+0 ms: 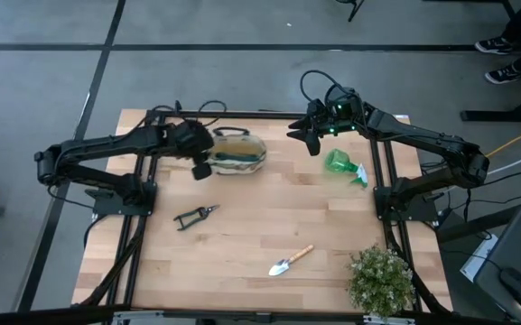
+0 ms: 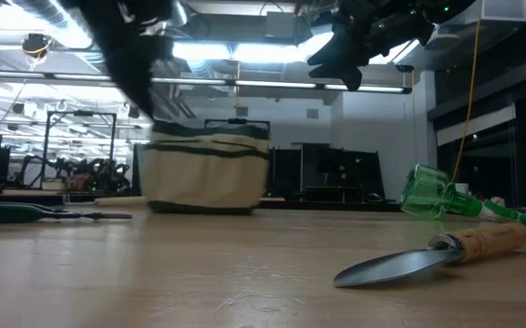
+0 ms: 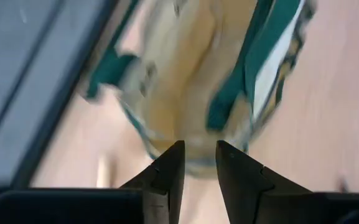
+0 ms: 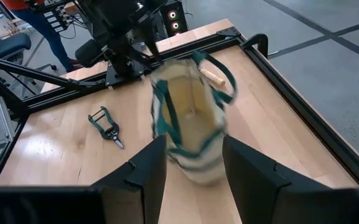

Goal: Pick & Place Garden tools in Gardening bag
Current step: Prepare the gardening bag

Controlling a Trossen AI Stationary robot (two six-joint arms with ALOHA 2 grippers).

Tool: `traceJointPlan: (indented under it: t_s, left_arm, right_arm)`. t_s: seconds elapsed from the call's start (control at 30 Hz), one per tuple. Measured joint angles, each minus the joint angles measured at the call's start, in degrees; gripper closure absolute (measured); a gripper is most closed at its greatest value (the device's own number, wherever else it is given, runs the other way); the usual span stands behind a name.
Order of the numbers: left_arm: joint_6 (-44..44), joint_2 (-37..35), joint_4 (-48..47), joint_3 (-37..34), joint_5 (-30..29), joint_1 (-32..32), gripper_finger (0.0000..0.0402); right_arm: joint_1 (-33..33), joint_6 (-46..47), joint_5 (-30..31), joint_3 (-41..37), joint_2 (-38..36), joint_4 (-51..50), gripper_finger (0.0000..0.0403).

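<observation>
The table is carrying everything described here; places are given relative to the bag. The bag, cream canvas with green trim, is sitting upright near the table's far edge, mouth facing up. A wooden handle is lying on the table beside its left end; which tool it belongs to cannot be told. The plant is standing well apart from the bag, at the near right corner. The bottle is lying on its side to the right of the bag. The shears are lying in front of the bag, toward the left. The trowel is lying in front of the bag, toward the right, blade down on the wood. My left gripper is hanging just beside the bag's left end, its fingers parted by a narrow gap and grasping nothing. My right gripper is hovering above the table to the right of the bag, fingers spread and empty.
</observation>
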Motion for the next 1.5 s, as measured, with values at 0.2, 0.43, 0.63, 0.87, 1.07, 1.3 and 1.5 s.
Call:
traceJointPlan:
  t_s: [0.2, 0.43, 0.63, 0.87, 1.07, 1.3, 1.5]
  left_arm:
    - [1.81, 6.59, 13.57, 0.02, 1.05, 1.28, 0.0316]
    - [0.37, 9.90, 19.66, 7.51, 1.20, 2.40, 0.0316]
    - [2.27, 5.47, 7.87, 14.75, 3.78, 2.40, 0.0316]
    - [-6.78, 1.99, -14.45, 15.37, 3.67, 2.40, 0.0316]
    - [-10.14, 2.01, -20.71, 9.63, 3.75, 2.23, 0.0316]
    - [-10.00, 2.08, -6.75, -4.44, 6.79, 2.29, 0.0316]
    - [-10.21, 2.10, 10.74, -13.92, 6.96, 2.29, 0.0316]
  right_arm:
    - [0.00, 0.00, -0.04, 0.00, 0.00, -0.02, 0.0242]
    - [0.00, 0.43, -0.16, 0.00, 0.02, -1.65, 0.0242]
    - [0.00, 0.44, -0.17, 0.00, 0.02, -2.80, 0.0242]
    - [0.00, 0.44, -0.15, 0.00, 0.02, -2.80, 0.0242]
    - [0.00, 0.17, -0.13, 0.00, 0.02, -2.78, 0.0243]
    - [0.00, 0.00, -0.13, 0.00, 0.02, -2.80, 0.0243]
    - [0.00, 0.00, -0.11, 0.00, 0.02, -3.57, 0.0243]
